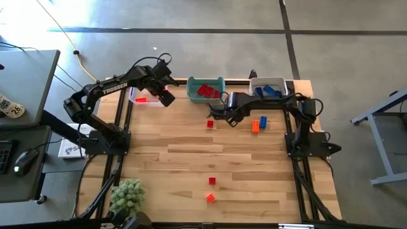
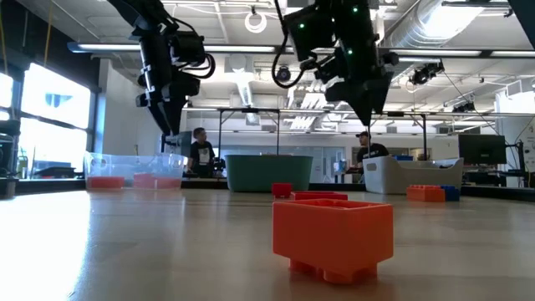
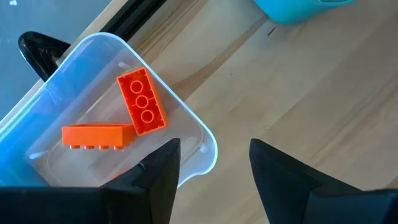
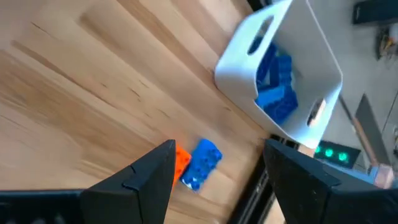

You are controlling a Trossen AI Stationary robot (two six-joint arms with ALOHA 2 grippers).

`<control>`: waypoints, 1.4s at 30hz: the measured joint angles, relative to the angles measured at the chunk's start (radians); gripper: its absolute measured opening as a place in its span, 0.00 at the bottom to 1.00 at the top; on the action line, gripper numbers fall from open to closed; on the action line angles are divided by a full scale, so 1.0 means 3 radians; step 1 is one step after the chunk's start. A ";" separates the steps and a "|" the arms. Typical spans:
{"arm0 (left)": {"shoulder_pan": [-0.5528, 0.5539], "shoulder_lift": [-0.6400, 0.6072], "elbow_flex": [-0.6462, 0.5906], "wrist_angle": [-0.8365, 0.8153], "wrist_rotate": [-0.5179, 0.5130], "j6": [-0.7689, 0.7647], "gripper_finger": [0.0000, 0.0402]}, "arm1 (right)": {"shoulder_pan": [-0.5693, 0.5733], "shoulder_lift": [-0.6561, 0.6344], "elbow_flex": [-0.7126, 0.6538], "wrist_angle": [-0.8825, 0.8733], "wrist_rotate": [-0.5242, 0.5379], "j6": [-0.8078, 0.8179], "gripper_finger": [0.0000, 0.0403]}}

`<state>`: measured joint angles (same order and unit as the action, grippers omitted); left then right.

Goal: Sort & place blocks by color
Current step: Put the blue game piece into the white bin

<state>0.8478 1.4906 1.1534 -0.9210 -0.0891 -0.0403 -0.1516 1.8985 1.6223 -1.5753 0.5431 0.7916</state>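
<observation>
Loose blocks: I see a red block (image 1: pixel 210 124) alone mid-table, an orange block (image 1: pixel 255 125) and a blue block (image 1: pixel 262 121) side by side right of it, and a red cube (image 1: pixel 212 181) with an orange brick (image 1: pixel 210 198) near the front edge, well apart from the rest.
Sorted blocks: at least three orange bricks (image 3: pixel 142 101) lie in the clear bin (image 3: pixel 193 121); red ones sit in the teal bin (image 1: pixel 190 84); blue ones sit in the white bin (image 4: pixel 233 59).
Bins: I see all three lined along the far edge of the table (image 1: pixel 191 152), clear at left, teal in the middle, white at right.
Left gripper (image 3: pixel 213 162): it hangs above the near corner of the clear bin, fingers part open and empty.
Right gripper (image 4: pixel 217 165): it hovers above the table just in front of the white bin, left of the orange and blue pair, fingers part open and empty.
Open room: I read broad bare wood across the middle, between the far row and the two front blocks.
Edges: dark rails (image 1: pixel 121 137) run down both sides; a fuzzy green plant (image 1: pixel 126 194) sits at the near left corner.
</observation>
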 joint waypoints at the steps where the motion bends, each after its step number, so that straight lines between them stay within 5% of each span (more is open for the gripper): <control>1: 0.0000 0.0000 0.0000 0.0002 0.0000 -0.0001 0.45 | 0.0031 -0.0029 -0.0053 0.0038 0.0010 0.0011 0.58; 11: 0.0000 0.0000 0.0000 0.0001 0.0021 -0.0033 0.45 | 0.0216 -0.0468 -0.1002 0.0018 -0.0161 0.0711 0.58; 28: -0.0014 0.0000 0.0000 0.0008 0.0027 -0.0146 0.45 | 0.0238 -0.1963 -0.2205 0.0537 -0.0694 0.2181 0.58; 42: -0.0015 0.0000 0.0000 0.0010 0.0027 -0.0205 0.45 | 0.0023 -0.2352 -0.2811 0.1401 -0.0488 0.2596 0.58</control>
<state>0.8433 1.4906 1.1534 -0.9182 -0.0811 -0.1017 -0.1447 1.1928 0.7791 -1.1550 0.3969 1.5705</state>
